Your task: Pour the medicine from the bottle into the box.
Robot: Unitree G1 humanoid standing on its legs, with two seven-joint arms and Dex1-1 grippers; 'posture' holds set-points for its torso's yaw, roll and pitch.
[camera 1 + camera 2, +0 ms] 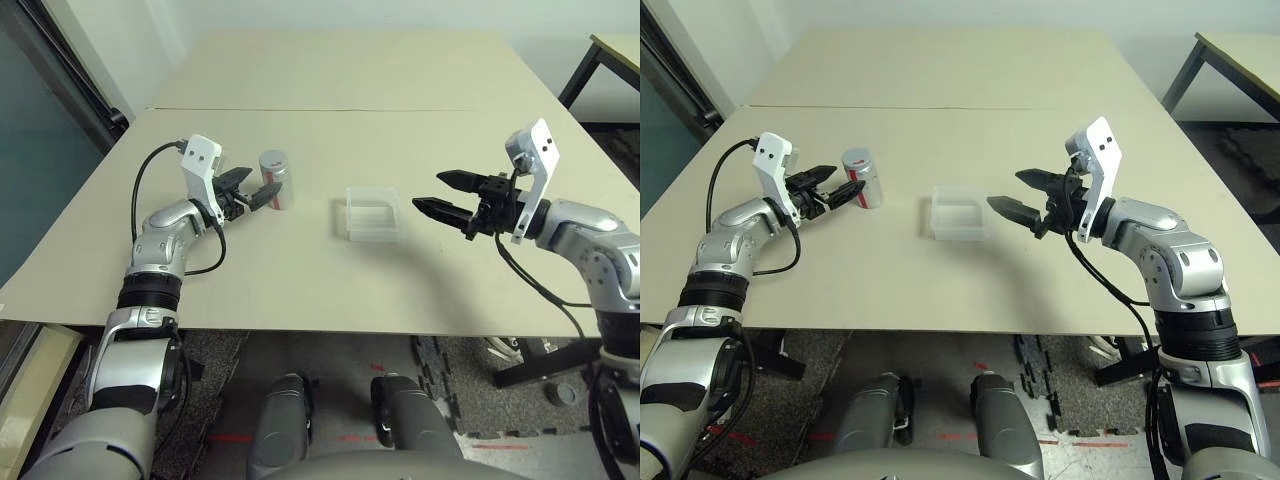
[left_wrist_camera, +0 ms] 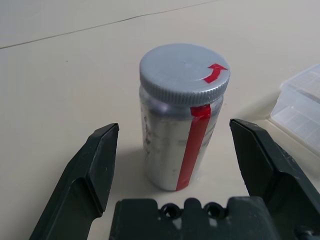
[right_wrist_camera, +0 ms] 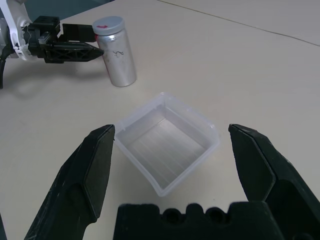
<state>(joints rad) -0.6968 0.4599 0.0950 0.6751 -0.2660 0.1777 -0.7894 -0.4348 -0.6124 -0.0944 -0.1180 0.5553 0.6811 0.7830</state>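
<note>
Beige tabletop (image 1: 300, 290), pale wall behind it, in the left eye view. Bottle (image 1: 276, 180) stands upright toward the robot's left; clear plastic box (image 1: 373, 215) sits to its right, well apart from it. Left gripper (image 1: 262, 184) is low beside the bottle, its forearm reaching forward and the wrist angled inward; right gripper (image 1: 426, 190) points inward from the other side, near the box. Right eye view: same layout; both forearms bent, wrists turned toward each other. Left wrist view: fingers spread wide, nothing gripped; the silver bottle, its ridged grey cap (image 2: 185, 70) on and a red stripe down its side, stands ahead between the fingertip directions. Judged step: grasp the bottle. Best done by advancing level until the pads flank the body below the cap, then closing evenly so it does not tip. The cap looks to need turning off before pouring; a body grip leaves it free for the right gripper. Right wrist view: fingers wide apart, holding nothing; the box lies open-topped ahead, no medicine discernible in it.
</note>
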